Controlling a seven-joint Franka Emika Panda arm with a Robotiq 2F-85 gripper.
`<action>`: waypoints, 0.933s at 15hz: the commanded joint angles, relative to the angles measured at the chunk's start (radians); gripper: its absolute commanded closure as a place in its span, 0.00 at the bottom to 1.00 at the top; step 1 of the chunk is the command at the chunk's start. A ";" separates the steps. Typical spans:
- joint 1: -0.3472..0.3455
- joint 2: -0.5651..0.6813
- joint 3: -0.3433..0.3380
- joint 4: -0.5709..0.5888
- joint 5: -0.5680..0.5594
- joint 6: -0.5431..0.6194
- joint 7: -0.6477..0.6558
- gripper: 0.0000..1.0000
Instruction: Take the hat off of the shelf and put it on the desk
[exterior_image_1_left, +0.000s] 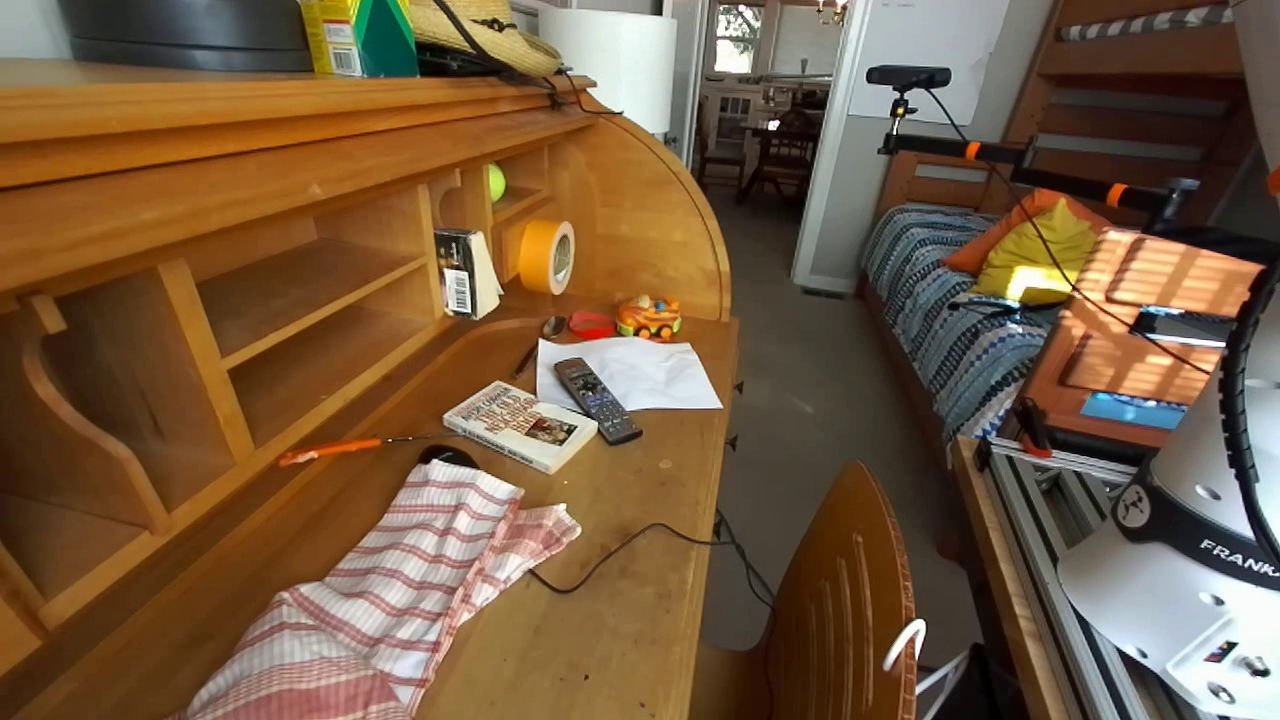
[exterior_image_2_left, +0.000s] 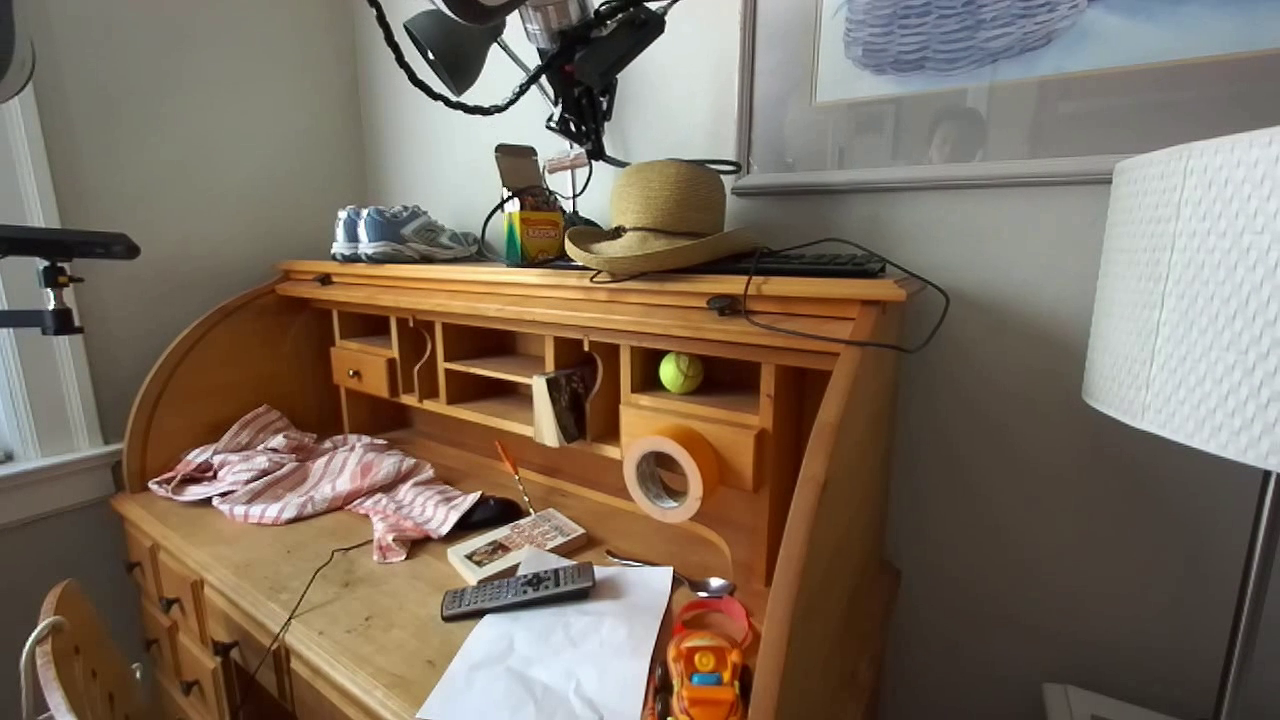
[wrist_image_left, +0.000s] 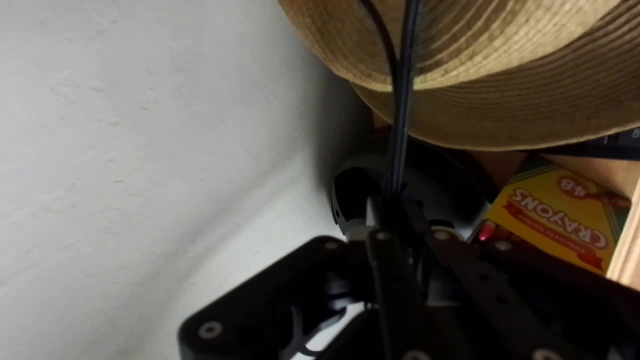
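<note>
The tan straw hat (exterior_image_2_left: 668, 205) sits upright on the shelf (exterior_image_2_left: 480, 274), partly over a black keyboard (exterior_image_2_left: 825, 264). An exterior view also shows the hat (exterior_image_1_left: 485, 40) at the far end of the shelf (exterior_image_1_left: 200, 105), its top cut off. My gripper (exterior_image_2_left: 588, 140) is above the shelf, just left of the crown. In the wrist view my gripper (wrist_image_left: 393, 200) is shut on a black cable (wrist_image_left: 401, 120), which runs up past the hat's brim (wrist_image_left: 520, 115). The fingers appear apart from the hat. The desk's writing surface (exterior_image_1_left: 625, 560) lies below the hutch.
Blue-grey shoes (exterior_image_2_left: 400, 235) and an open crayon box (exterior_image_2_left: 535, 236) stand left of the hat. A loose cable (exterior_image_2_left: 935, 310) hangs off the shelf's right end. The wall and picture frame (exterior_image_2_left: 900, 178) are close behind. A striped cloth (exterior_image_2_left: 320, 475), remote (exterior_image_2_left: 518, 590) and paper (exterior_image_2_left: 570, 640) lie on the desk.
</note>
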 joint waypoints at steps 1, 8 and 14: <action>0.021 0.060 -0.005 0.041 -0.016 0.057 -0.020 0.98; 0.062 0.125 0.012 0.024 -0.005 0.122 -0.008 0.98; 0.075 0.175 0.013 0.050 0.009 0.135 0.013 0.98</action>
